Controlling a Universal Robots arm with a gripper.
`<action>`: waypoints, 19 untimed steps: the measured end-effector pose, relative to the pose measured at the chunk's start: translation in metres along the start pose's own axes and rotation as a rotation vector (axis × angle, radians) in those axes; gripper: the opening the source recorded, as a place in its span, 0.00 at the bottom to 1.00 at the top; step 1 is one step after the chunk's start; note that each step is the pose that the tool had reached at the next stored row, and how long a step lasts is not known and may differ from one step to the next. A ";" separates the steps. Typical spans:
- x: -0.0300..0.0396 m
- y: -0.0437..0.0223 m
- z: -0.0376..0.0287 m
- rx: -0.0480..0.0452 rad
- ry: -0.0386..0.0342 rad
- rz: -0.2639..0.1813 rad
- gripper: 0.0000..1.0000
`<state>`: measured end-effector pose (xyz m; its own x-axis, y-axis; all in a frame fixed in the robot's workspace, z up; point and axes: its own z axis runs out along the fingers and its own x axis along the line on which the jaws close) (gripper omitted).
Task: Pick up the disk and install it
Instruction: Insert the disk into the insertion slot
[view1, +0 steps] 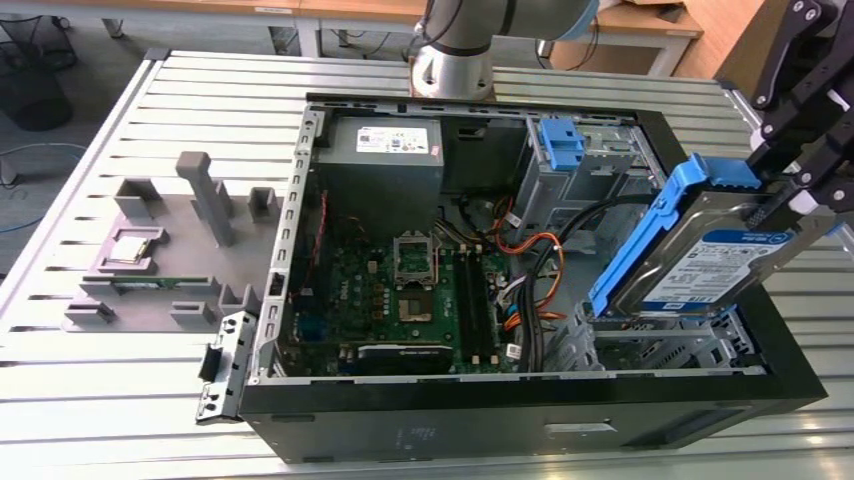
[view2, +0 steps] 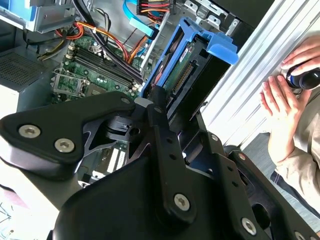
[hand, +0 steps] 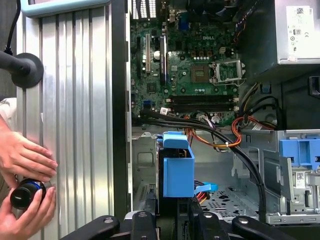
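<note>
The disk (view1: 714, 255) is a silver drive with a white-and-blue label in a blue plastic rail bracket. It hangs tilted, one end up, over the drive bay (view1: 641, 345) at the near corner of the open computer case (view1: 534, 415) on the exterior view's right. My gripper (view1: 781, 205) is shut on it from the right, black fingers on its upper part. In the second wrist view the disk (view2: 185, 75) juts out beyond my gripper (view2: 175, 112), connector side showing. In the first wrist view its blue bracket (hand: 177, 167) stands above my gripper (hand: 172, 220).
Inside the case lie the motherboard (view1: 400, 290), a grey power supply box (view1: 380, 150), a small blue latch (view1: 558, 140) and loose cables (view1: 534, 260). A grey fixture (view1: 174, 250) sits on the slatted table at the exterior view's left. A person's hands (hand: 25, 165) hold a small dark object beside the case.
</note>
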<state>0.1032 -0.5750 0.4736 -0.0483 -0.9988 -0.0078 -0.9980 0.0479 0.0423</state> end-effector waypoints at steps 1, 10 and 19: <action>0.0000 -0.0012 0.0001 0.0000 -0.0001 0.000 0.35; -0.0002 -0.0042 0.0054 0.0000 0.0000 0.000 0.35; -0.0001 -0.0044 0.0110 0.0000 0.0000 0.000 0.35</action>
<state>0.1072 -0.5750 0.4624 -0.0482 -0.9988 -0.0077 -0.9980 0.0478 0.0423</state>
